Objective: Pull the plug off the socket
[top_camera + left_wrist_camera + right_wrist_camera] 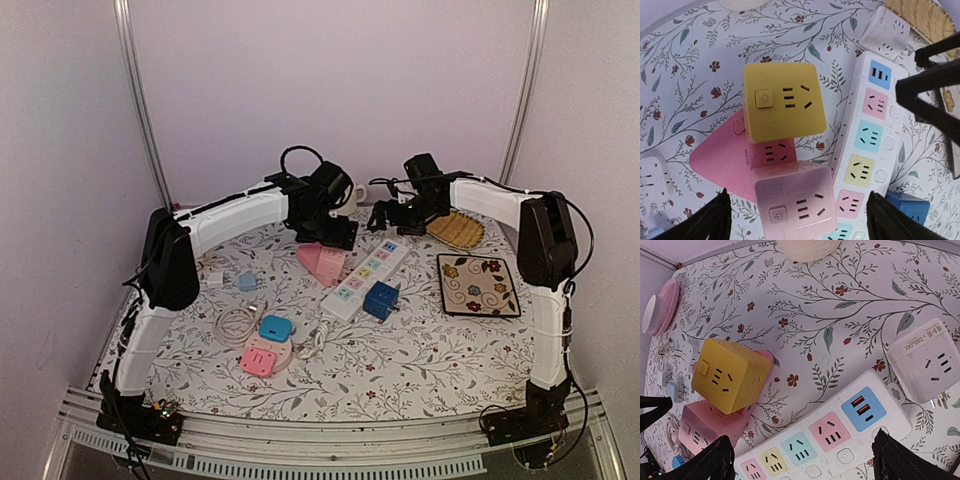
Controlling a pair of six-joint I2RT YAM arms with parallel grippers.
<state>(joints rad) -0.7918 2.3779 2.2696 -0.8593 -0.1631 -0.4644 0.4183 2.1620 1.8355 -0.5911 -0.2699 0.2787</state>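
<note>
A pink triangular socket block (722, 161) lies on the floral cloth with a yellow cube plug (782, 102) and a pink cube plug (792, 202) standing in it. In the top view only its pink part (322, 262) shows below my left gripper (330, 228). My left gripper (797, 222) is open and hovers over the pink cube, its fingertips (707, 220) wide on either side. My right gripper (807, 462) is open above the white power strip (835, 437), with the yellow cube (727, 375) to its left. A blue cube plug (381, 299) sits at the strip's near end.
A white cube adapter (925, 362) lies beside the strip's far end. A woven mat (455, 230) and a floral square plate (477, 284) are at the right. A round pink and blue socket (268, 345), a coiled white cable (232, 322) and small adapters (215, 280) are at the left front.
</note>
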